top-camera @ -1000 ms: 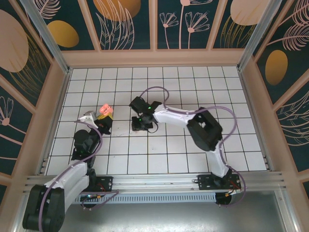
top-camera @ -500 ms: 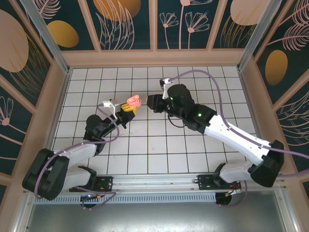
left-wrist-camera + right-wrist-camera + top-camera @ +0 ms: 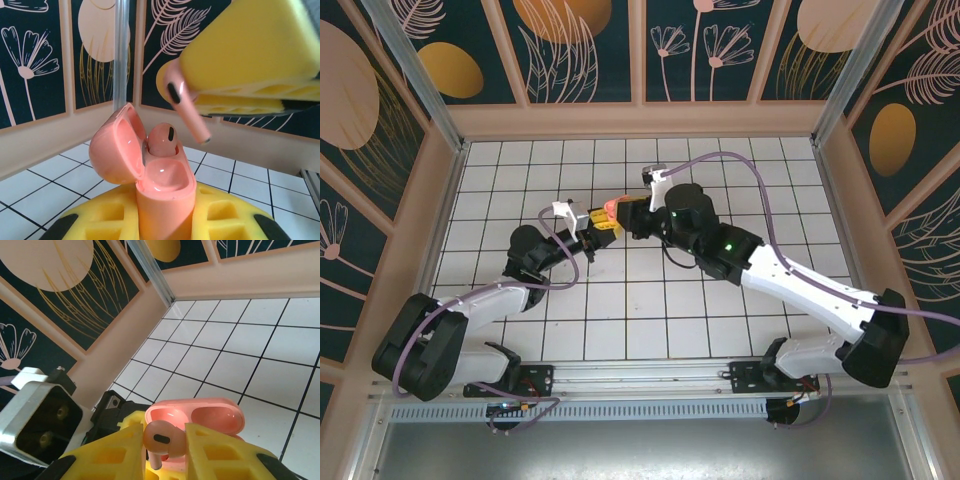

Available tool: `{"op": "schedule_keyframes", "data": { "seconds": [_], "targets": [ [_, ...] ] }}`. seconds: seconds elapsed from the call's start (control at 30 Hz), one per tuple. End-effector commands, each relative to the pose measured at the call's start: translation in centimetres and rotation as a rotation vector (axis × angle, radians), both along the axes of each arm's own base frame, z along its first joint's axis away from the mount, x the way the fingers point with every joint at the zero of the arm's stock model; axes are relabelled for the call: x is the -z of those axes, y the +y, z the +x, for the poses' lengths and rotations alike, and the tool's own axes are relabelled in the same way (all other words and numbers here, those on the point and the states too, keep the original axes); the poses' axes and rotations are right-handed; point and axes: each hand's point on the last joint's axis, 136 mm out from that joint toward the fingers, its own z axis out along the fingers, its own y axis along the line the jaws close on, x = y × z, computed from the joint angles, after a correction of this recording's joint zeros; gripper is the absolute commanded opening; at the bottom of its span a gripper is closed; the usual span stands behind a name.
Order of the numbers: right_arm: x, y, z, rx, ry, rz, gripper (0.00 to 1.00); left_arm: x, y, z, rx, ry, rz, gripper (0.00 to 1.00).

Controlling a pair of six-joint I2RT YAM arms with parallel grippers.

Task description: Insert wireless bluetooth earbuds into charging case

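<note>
The pink charging case (image 3: 165, 200) stands upright with its lid (image 3: 117, 150) swung open to the left. My left gripper (image 3: 165, 222) is shut on its lower body between yellow pads (image 3: 102, 217). One earbud (image 3: 162, 140) sits in the far slot; the near slot is empty. A second earbud (image 3: 187, 112) hangs stem-down just above and to the right of the case, with my right gripper (image 3: 164, 452) shut on its head (image 3: 162, 437). From the right wrist the open case (image 3: 200, 417) lies directly below that earbud. From above, the two grippers meet at the case (image 3: 610, 207).
The white tiled floor (image 3: 720, 160) is enclosed by pale wooden walls with dark floral panels (image 3: 35, 60). The left arm's wrist block and camera mount (image 3: 40, 420) sit close under the right gripper. Purple cables (image 3: 760, 175) loop over both arms.
The left gripper has carried the case rightward and the right gripper has risen with the earbud. The gap seen half a second ago is gone.
</note>
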Motion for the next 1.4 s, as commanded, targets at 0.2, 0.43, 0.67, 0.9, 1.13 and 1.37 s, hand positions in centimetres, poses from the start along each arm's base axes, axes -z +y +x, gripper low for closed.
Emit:
{"op": "schedule_keyframes", "data": {
  "seconds": [0.2,0.43,0.67,0.9,1.13,1.37],
  "targets": [
    [-0.8,1.3,0.7,0.019,-0.055,0.004,0.23,-1.6,-0.3,-0.1,0.001,-0.050,-0.008,0.17],
    [0.1,1.3,0.7,0.026,-0.043,-0.015,0.23,-2.1,-0.2,0.2,-0.012,-0.048,-0.025,0.17],
    [2.4,0.6,0.4,0.034,-0.010,-0.070,0.24,-3.2,0.0,0.0,-0.013,-0.063,-0.054,0.17],
    [2.7,0.6,0.1,0.014,-0.012,-0.094,0.27,-3.8,-0.1,-0.1,-0.004,-0.075,-0.060,0.17],
    [1.5,0.0,0.4,0.040,-0.039,-0.110,0.37,-3.8,-0.1,-0.2,0.001,-0.075,-0.059,0.18],
    [-2.4,-0.4,0.0,0.024,-0.110,-0.076,0.45,-3.6,-0.2,-0.4,0.013,-0.075,-0.046,0.18]
  ]
}}
